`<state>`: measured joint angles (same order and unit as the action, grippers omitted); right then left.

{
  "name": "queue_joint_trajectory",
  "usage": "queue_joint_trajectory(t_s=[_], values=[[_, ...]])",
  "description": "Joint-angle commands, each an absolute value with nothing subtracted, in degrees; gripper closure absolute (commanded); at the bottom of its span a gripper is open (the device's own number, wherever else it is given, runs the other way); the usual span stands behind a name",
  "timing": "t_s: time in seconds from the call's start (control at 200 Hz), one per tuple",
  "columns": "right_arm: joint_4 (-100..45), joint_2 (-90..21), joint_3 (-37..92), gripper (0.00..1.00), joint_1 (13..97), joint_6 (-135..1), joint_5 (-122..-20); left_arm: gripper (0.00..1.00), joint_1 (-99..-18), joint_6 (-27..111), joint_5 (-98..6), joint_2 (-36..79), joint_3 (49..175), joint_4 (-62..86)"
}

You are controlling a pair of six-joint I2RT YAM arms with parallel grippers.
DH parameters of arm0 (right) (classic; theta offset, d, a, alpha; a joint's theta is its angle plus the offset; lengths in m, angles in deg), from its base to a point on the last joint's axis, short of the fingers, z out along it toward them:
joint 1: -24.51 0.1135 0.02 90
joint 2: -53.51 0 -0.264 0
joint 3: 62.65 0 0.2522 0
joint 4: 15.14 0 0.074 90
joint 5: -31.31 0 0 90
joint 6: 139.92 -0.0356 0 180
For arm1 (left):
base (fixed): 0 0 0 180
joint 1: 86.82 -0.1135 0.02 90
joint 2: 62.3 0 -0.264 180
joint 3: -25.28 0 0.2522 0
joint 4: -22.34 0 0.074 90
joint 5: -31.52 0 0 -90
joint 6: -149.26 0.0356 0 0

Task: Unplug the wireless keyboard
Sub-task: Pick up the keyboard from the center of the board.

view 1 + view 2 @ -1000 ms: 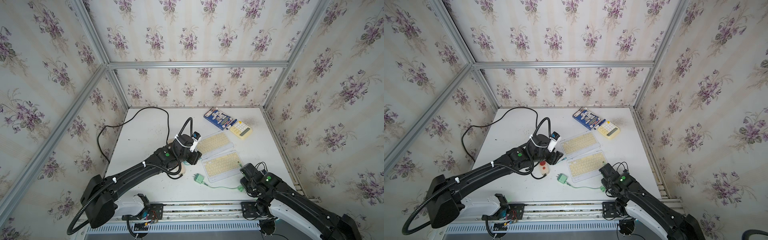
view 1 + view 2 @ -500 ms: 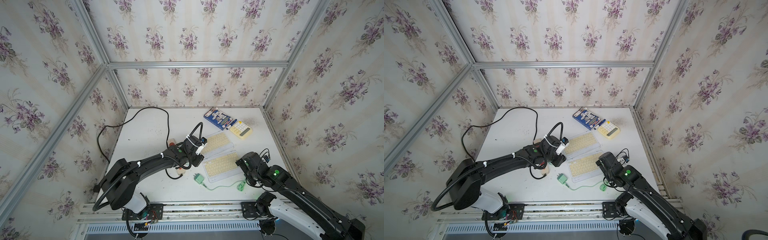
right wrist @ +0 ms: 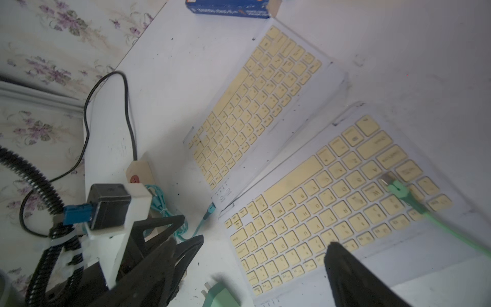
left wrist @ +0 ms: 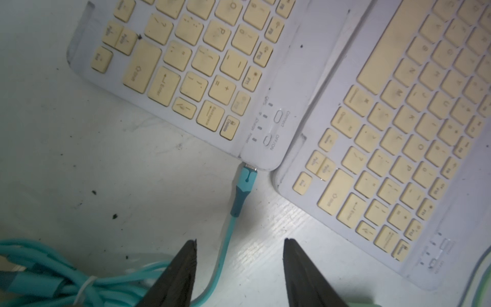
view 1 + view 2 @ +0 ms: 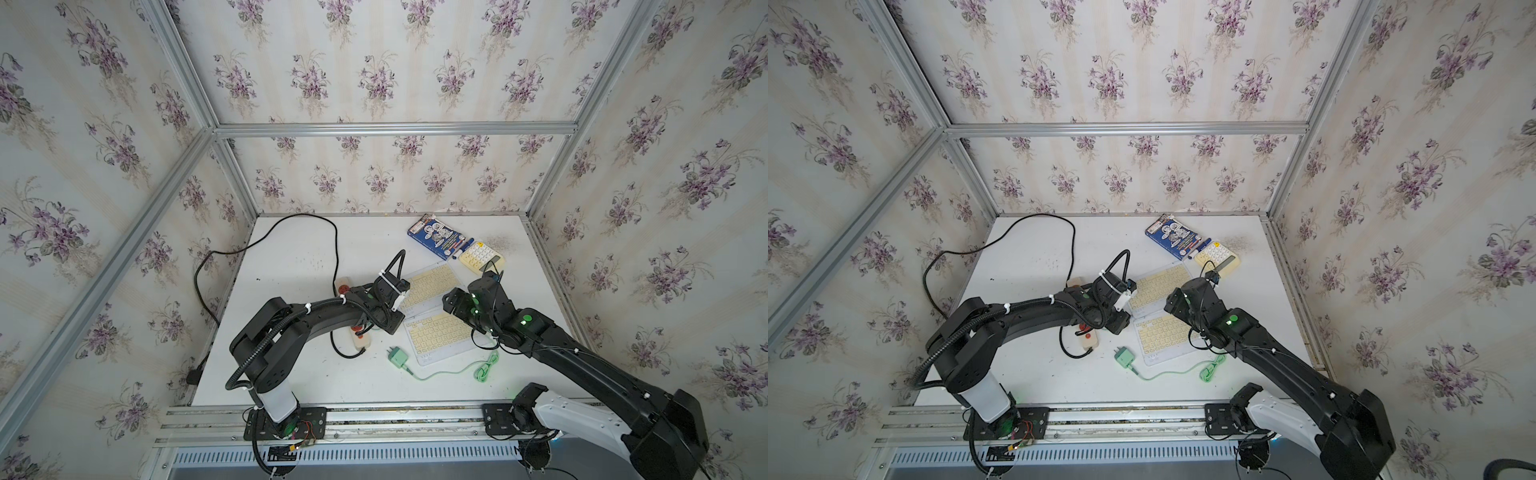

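The step in hand looks like the approach to the blue plug, which sits in the corner of the farther keyboard, near the centre in both top views. The left gripper is spread, with a finger on each side of the cable behind the plug and not pinching it. Next it should slide up to the plug body, close, and pull straight out. The right gripper hovers over the nearer keyboard; it is spread wide.
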<state>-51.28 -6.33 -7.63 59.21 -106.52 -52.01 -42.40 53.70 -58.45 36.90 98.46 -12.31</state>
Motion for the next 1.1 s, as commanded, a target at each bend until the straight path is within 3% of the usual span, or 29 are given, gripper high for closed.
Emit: queue_joint_trajectory(t_s=[0.0,0.609,1.094], values=[[-43.1,-8.1,-8.0,0.1,59.1,-101.4,-54.1,0.44,-42.5,52.7,-59.2,37.6,98.9,-14.1],[-39.5,-8.3,-10.0,0.11,58.8,-99.5,-54.0,0.53,-42.8,51.2,-59.8,42.3,102.2,-20.2],[-38.7,-6.3,-12.2,0.09,58.6,-101.0,-53.9,0.81,-43.0,52.1,-61.4,45.5,104.4,-21.8]])
